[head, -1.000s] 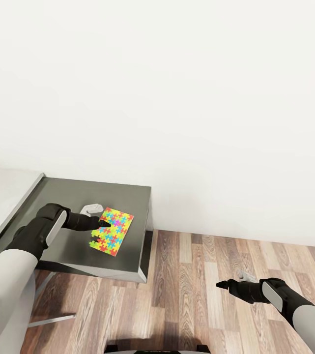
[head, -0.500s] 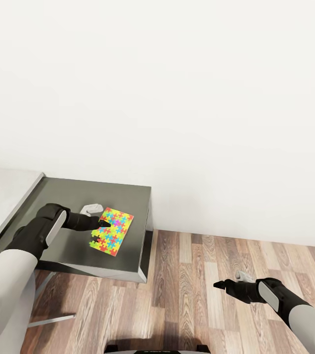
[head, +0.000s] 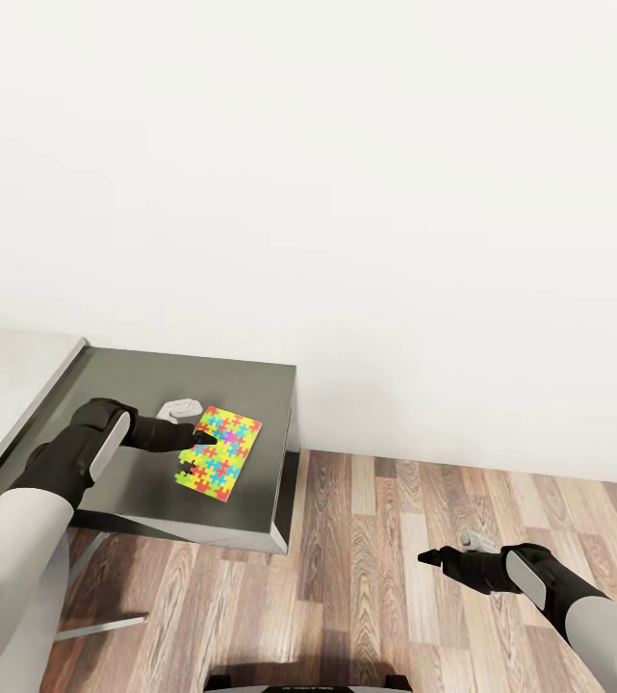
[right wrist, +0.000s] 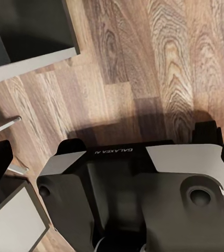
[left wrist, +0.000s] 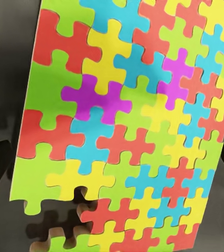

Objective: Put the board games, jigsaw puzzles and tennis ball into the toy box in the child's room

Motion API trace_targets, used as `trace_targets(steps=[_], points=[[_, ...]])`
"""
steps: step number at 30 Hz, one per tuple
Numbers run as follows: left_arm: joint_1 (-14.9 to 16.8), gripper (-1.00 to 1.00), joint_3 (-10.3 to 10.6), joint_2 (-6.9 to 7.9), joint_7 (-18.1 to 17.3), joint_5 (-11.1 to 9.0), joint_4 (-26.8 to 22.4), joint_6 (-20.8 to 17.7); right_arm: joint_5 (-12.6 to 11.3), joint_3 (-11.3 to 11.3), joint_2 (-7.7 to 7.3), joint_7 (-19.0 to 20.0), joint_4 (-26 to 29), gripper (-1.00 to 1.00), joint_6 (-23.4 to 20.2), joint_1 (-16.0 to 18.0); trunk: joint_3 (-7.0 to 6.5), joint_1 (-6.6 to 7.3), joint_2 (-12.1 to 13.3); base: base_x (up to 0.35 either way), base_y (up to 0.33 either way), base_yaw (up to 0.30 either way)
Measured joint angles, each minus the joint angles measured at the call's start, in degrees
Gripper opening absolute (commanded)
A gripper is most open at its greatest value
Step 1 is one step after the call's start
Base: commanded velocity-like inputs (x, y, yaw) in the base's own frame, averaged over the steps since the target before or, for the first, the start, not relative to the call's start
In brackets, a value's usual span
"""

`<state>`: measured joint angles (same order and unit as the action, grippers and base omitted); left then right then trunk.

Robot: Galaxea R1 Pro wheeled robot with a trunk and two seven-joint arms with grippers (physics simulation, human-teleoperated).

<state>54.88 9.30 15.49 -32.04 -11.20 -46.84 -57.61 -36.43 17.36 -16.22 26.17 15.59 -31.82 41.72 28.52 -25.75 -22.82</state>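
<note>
Nothing's really moved; left pincer sits on the puzzle near the counter front-right corner, grip unclear; it's not lifted.

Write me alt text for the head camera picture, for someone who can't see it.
The robot's left gripper reaches over a dark grey table to the edge of a flat, brightly coloured jigsaw puzzle sheet lying near the table's corner by a white wall. The right gripper hangs over the wood-plank floor, holding nothing.
</note>
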Motion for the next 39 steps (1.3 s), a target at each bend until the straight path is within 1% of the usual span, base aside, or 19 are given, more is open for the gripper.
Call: trace_targets(steps=[39], points=[[0.0,1.0,0.15,-0.06,0.0,0.01,0.0,0.08,-0.01,0.06,0.09,0.0,0.0,1.0,-0.04,0.0,-0.02,0.0,0.0,0.0,0.015,-0.004]])
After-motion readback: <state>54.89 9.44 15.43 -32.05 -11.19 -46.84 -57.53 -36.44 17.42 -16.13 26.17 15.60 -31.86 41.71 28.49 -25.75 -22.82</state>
